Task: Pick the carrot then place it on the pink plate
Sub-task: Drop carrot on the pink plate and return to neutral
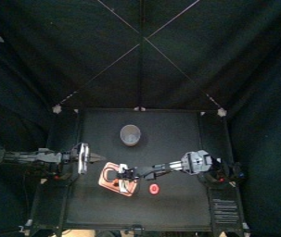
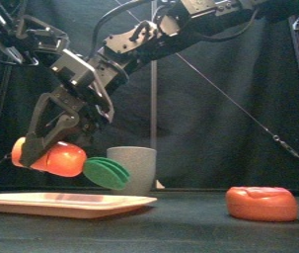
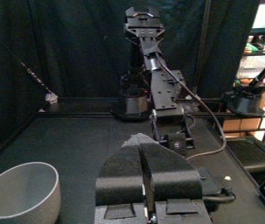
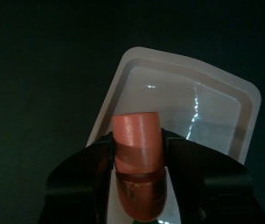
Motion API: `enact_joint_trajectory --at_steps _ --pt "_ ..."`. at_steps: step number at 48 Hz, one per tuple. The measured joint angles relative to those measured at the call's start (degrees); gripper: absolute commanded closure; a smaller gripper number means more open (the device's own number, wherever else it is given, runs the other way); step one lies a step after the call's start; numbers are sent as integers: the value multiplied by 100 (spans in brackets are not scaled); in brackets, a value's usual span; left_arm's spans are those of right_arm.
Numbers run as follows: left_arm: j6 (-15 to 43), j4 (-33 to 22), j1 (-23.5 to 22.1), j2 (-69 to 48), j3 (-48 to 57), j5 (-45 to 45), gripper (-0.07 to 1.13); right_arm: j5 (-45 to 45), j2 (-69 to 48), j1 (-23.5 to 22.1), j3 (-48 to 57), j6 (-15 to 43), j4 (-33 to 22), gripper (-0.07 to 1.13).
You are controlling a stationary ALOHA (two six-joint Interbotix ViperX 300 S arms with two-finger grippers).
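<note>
Hanging above pink plate [image 2: 112, 205]: right claw [image 2: 53, 146] clamped on carrot [image 2: 67, 161]; dropped from here it could roll off the rim. Left claw [image 3: 146, 179] together, idle.

The carrot [image 2: 62, 160] is orange-red with a green top; the plate [image 2: 73, 206] pale pink; the cup [image 2: 138, 163] grey; a lone toy [image 2: 262, 203] red; the worktop [image 2: 191, 232] black.
</note>
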Motion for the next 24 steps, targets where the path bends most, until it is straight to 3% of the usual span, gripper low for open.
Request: enact_joint_trajectory --at_steps 8,24 --pt "0 0 0 9 0 9 109 62 0 0 -9 18 -79 5" --pt "0 9 0 9 0 9 109 404 -510 -70 141 97 -659 5"
